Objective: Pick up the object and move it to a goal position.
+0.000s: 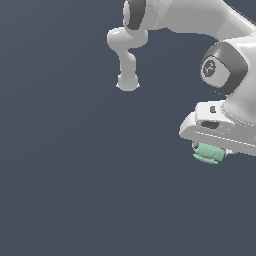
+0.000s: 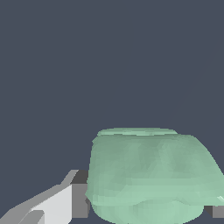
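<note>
Dark slate-grey emptiness fills everything around me, with no counter edge and no goal marker showing in either view. Reading from the exterior view's left, there is only that flat backdrop, then my base and arm links higher up, and far toward the exterior view's right my white gripper bar (image 1: 215, 131) with the mint-green lumpy block (image 1: 208, 153) tucked under it. In the wrist view my fingers (image 2: 74, 199) are clamped on the block (image 2: 151, 175), one pad pressing each flank. I judge the risk to be slippage: the ridged, bulging sides give poor contact, so a quick swing could twist the block or drop it.
</note>
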{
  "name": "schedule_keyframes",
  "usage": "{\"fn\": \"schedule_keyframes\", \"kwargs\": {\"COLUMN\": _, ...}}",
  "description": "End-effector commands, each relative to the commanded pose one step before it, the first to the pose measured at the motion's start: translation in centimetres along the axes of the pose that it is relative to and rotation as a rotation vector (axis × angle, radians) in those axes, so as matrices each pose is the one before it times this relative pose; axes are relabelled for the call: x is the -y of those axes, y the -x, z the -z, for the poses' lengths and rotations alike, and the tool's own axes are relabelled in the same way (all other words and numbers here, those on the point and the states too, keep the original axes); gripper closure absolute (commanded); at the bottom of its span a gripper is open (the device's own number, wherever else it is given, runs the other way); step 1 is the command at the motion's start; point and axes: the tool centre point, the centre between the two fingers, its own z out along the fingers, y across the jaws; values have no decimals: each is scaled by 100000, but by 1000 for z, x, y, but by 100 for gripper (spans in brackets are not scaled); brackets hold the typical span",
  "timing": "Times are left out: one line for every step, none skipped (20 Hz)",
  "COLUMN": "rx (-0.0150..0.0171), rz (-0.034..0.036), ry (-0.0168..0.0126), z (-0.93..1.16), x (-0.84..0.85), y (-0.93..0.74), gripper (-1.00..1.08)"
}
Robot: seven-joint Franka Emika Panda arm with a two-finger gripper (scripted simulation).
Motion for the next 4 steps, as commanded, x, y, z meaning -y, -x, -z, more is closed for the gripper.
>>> {"fn": "schedule_keyframes", "kwargs": {"rx": -17, "rz": -27, "ry": -2, "z": 136, "x": 171, "y": -71, "gripper": 108}}
{"fn": "schedule_keyframes", "kwargs": {"rx": 0, "rz": 0, "ry": 0, "z": 22, "x": 33, "y": -11, "gripper": 108}}
{"fn": "schedule_keyframes", "kwargs": {"rx": 0, "rz": 0, "ry": 0, "z": 13, "x": 20, "y": -7, "gripper": 108}}
{"fn": "schedule_keyframes", "kwargs": {"rx": 0, "rz": 0, "ry": 0, "z": 4, "x": 7, "y": -2, "gripper": 108}}
